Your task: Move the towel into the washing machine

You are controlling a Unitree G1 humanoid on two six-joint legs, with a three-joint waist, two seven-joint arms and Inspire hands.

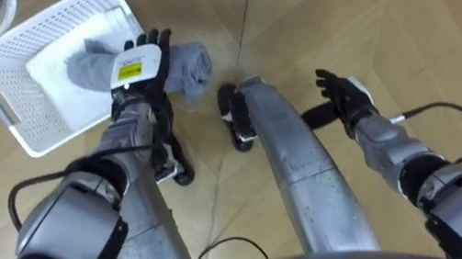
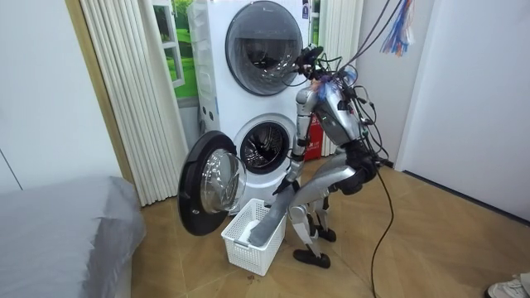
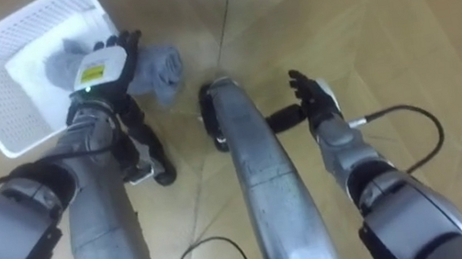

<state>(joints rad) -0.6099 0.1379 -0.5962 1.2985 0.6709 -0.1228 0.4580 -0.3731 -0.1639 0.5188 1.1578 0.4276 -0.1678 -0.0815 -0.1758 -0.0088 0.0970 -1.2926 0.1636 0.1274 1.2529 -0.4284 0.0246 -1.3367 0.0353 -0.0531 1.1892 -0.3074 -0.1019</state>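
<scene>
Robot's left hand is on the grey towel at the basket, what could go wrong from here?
The grey towel hangs over the white basket's rim, partly above the floor; lifted by the left hand, it might slip and drop. The open washer door stands close beside the basket, so the arm or towel could snag on it.

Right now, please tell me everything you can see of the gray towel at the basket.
The gray towel is soft, crumpled cloth, bunched into a thick roll. One end lies inside the white laundry basket. The other end sticks out past the basket's rim, above the wooden floor. The robot's left hand lies over the towel's middle and hides that part. Whether the hand grips it cannot be told.
</scene>
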